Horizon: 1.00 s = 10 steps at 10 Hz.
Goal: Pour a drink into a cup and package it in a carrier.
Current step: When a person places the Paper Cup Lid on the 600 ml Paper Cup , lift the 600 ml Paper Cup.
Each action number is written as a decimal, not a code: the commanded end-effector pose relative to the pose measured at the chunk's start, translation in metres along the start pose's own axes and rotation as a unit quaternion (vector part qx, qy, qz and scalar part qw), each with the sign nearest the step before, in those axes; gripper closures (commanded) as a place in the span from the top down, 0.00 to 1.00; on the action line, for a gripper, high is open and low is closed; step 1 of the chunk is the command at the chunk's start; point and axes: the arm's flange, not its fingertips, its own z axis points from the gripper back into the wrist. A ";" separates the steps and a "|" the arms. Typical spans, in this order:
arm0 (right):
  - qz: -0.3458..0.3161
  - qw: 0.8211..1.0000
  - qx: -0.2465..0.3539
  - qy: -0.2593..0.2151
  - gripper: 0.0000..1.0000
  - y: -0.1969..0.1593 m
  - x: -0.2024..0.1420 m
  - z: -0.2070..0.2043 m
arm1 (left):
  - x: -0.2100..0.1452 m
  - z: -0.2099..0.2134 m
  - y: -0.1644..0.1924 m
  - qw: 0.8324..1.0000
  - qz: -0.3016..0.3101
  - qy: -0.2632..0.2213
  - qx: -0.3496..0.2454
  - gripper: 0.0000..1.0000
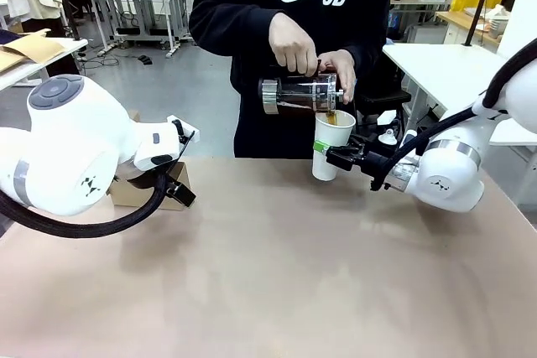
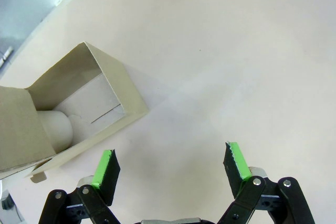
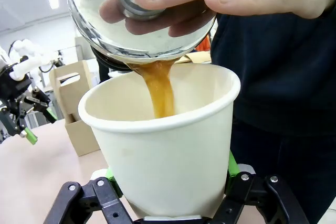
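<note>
The cup [image 1: 333,144] is at the far side of the table [image 1: 277,266], right of centre, upright with no lid on it, and the drink [image 3: 160,90] is running into it in a thin brown stream. The right gripper [image 1: 340,155] has it clamped around the body, green pads on either side of the paper wall. Above it, the person's hand [image 1: 294,44] tips the glass pitcher [image 1: 298,94] over the rim.

That cup looks like thin paper: light when empty, heavier as it fills, and easy to buckle if squeezed. The safest grip looks to be on the upper body, below the rolled rim where the wall is stiffest, with gentle pressure. It must also stay level, because an open cup will slosh.

Over on the left, the left gripper [image 2: 170,166] hangs with its fingers spread wide and nothing between them, just beside the carrier [image 2: 113,85].
</note>
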 end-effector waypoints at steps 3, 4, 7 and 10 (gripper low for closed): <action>0.000 1.000 -0.001 0.002 0.81 0.001 0.000 -0.001 | 0.000 0.000 0.000 1.000 0.000 0.000 -0.001 1.00; 0.000 1.000 -0.001 0.002 0.81 0.001 0.000 -0.001 | 0.000 0.000 0.000 1.000 0.000 0.000 -0.001 1.00; 0.000 1.000 -0.001 0.002 0.81 0.001 0.000 -0.001 | 0.000 0.000 0.000 1.000 0.000 0.000 -0.001 1.00; 0.000 1.000 -0.001 0.002 0.81 0.001 0.000 -0.001 | 0.000 0.000 0.000 1.000 0.000 0.000 -0.001 1.00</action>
